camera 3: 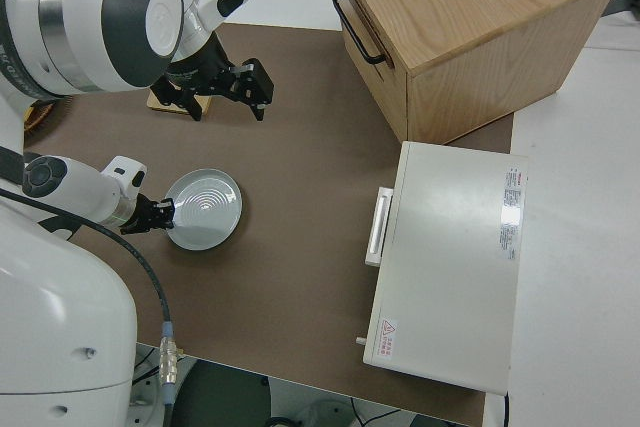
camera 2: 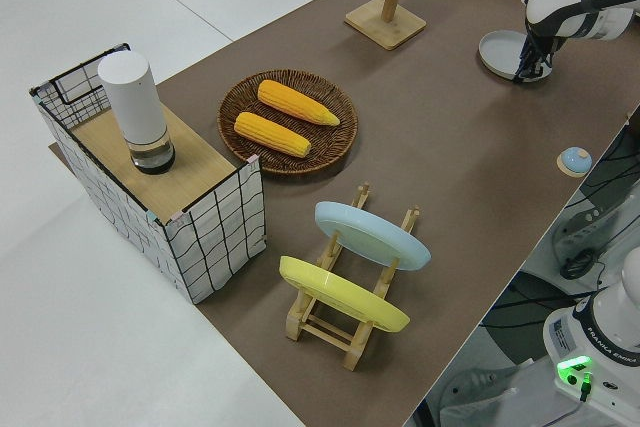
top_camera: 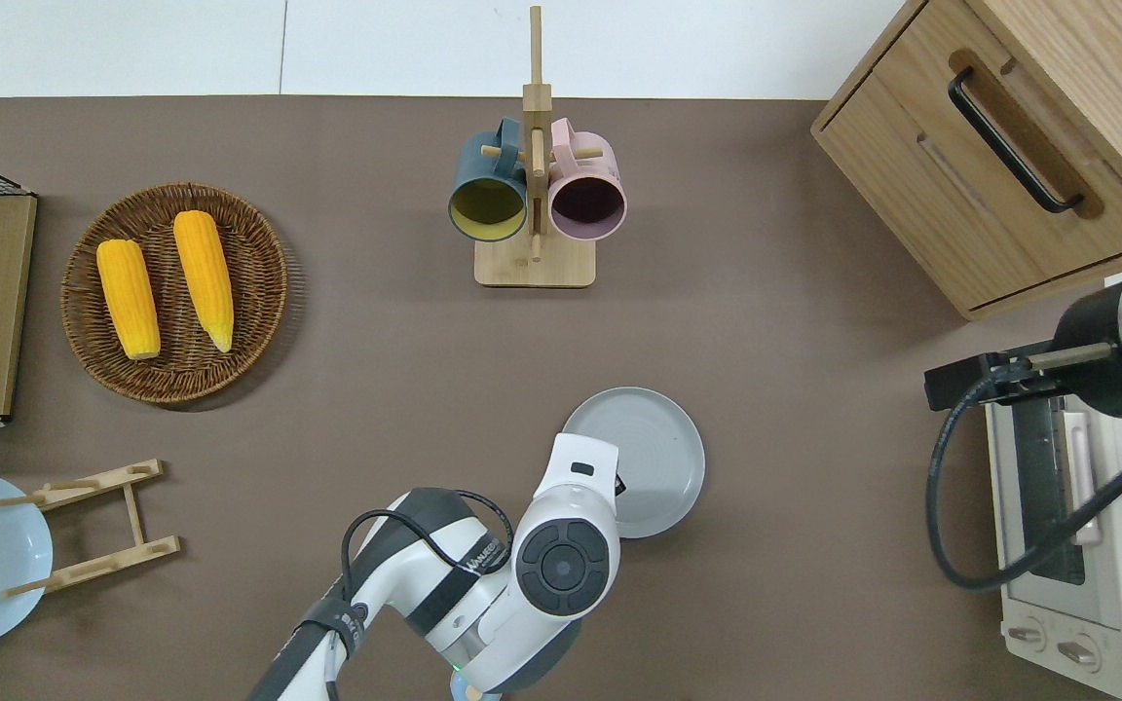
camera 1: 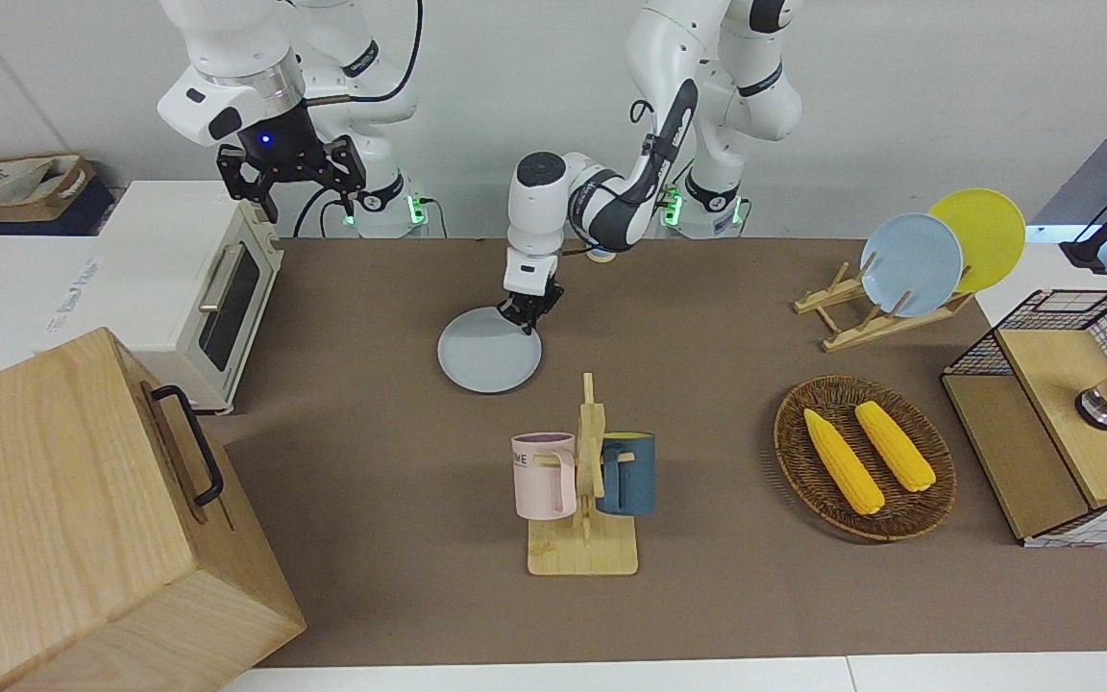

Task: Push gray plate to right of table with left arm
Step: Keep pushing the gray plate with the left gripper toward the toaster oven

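The gray plate [camera 1: 486, 351] lies flat on the brown table [camera 1: 707, 596], nearer to the robots than the mug rack; it also shows in the overhead view [top_camera: 649, 453] and the right side view [camera 3: 205, 209]. My left gripper [camera 1: 522, 317] is down at the plate's rim on the side toward the left arm's end of the table, touching it, fingers together. In the overhead view the wrist hides most of the left gripper [top_camera: 617, 482]. My right gripper [camera 1: 292, 187] is parked, open and empty.
A mug rack [camera 1: 584, 490] with a pink and a blue mug stands mid-table. A toaster oven [camera 1: 193, 288] and a wooden cabinet [camera 1: 83, 519] stand at the right arm's end. A corn basket [camera 1: 863, 457], plate rack [camera 1: 885, 308] and wire crate [camera 1: 1063, 413] stand at the left arm's end.
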`<action>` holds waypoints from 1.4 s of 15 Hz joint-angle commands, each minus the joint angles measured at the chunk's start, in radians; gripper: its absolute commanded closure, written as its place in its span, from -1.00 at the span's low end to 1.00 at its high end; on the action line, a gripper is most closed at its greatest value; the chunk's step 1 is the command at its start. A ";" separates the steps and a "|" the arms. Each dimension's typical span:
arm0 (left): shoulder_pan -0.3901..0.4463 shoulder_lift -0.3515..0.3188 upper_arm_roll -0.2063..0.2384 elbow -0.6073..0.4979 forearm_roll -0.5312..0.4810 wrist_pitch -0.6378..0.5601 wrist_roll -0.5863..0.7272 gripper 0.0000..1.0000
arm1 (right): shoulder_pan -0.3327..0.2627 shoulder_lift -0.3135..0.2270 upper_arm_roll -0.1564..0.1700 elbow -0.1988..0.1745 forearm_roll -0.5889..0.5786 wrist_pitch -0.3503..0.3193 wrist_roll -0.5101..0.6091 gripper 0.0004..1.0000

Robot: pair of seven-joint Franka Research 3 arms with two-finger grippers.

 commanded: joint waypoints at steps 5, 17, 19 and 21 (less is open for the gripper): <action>-0.061 0.100 0.009 0.115 0.022 -0.041 -0.078 1.00 | -0.012 -0.006 0.005 0.000 0.010 -0.012 -0.003 -0.97; -0.064 0.111 0.010 0.174 0.049 -0.116 -0.092 -0.49 | -0.012 -0.006 0.005 0.000 0.010 -0.012 -0.003 -0.97; -0.064 0.109 0.010 0.175 0.049 -0.119 -0.091 -0.61 | -0.012 -0.006 0.005 0.001 0.009 -0.012 -0.003 -0.97; -0.064 0.109 0.010 0.177 0.049 -0.122 -0.091 -0.69 | -0.012 -0.006 0.005 0.001 0.010 -0.012 -0.003 -0.97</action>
